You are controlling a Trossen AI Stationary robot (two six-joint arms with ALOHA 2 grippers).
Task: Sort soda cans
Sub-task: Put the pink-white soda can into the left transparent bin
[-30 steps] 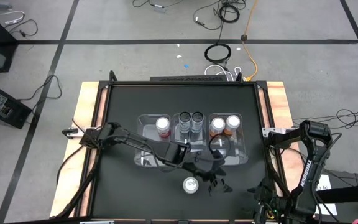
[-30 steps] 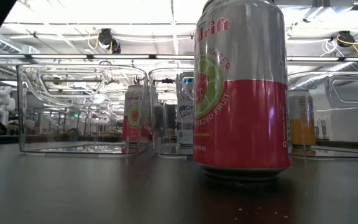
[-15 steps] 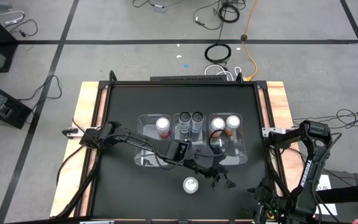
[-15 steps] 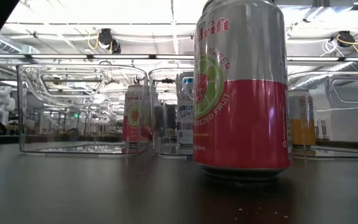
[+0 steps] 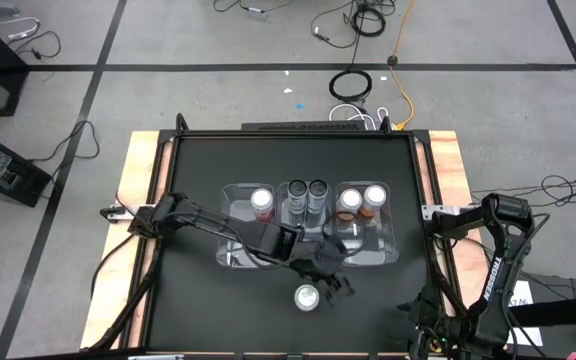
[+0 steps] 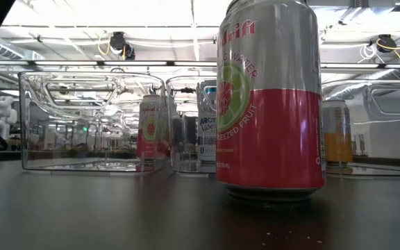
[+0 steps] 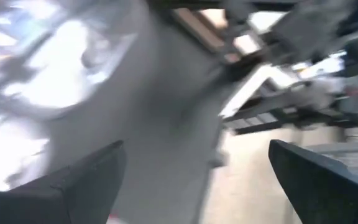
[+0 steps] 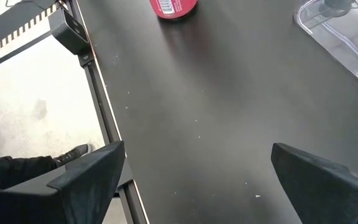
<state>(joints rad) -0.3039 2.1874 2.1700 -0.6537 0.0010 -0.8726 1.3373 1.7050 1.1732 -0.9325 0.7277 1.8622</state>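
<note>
One pink can (image 5: 307, 296) is standing upright and alone on the black table (image 5: 198, 180), at about six o'clock from the three clear bins (image 5: 233, 250). Five other cans are already sitting in those bins: a pink one (image 5: 262, 203) in the nine-o'clock bin, two white cans (image 5: 307, 195) with dark tops in the middle, two orange cans (image 5: 362, 200) in the three-o'clock bin. I am hovering my left gripper (image 5: 336, 283) just at two o'clock of the loose can, fingers spread wide and gripping nothing. My right gripper (image 8: 197, 180) is waiting at the table's four-o'clock corner, fingers likewise apart and empty. I am judging the can to be rigid but thin-walled, smooth and somewhat slippery, with weight depending on whether it is full, which cannot be told. I am expecting the best hold to be across the body at mid-height, pads on opposite sides, squeezing only enough to stop slip.
</note>
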